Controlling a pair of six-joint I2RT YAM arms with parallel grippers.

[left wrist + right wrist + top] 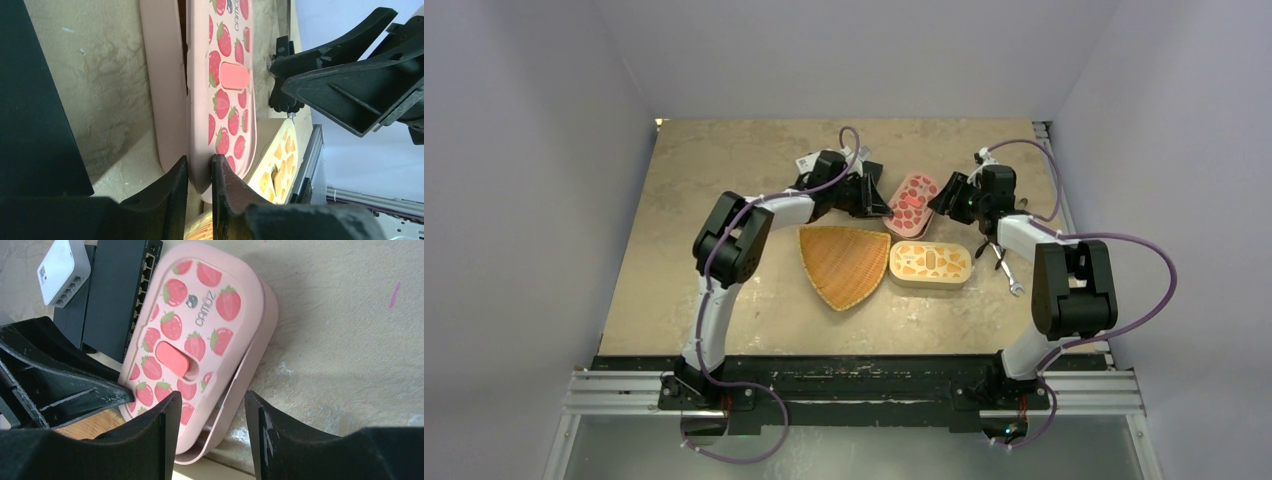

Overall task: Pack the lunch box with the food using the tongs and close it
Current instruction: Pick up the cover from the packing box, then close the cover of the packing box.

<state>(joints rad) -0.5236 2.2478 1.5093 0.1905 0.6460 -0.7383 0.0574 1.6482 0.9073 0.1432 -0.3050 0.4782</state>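
Note:
The lunch box [913, 203] is a pink oval box with a strawberry lid [227, 75] [192, 325]. The lid lies askew on its pink base [165, 75] [260, 340], with a gap showing at one end. My left gripper [886, 206] [200, 167] is shut on the lid's rim at its near end. My right gripper [940, 200] [212, 400] stands open astride the box's right long side, one finger over the lid and the other beside the base, off the wall. The food is out of view, and the tongs lie by the right arm.
An orange triangular wicker tray [842, 263] lies just in front of the lunch box. A yellow oval box with orange shapes [931, 264] [280, 160] sits beside it. A small silver tool [1006, 272] lies by the right arm. The two grippers face each other closely.

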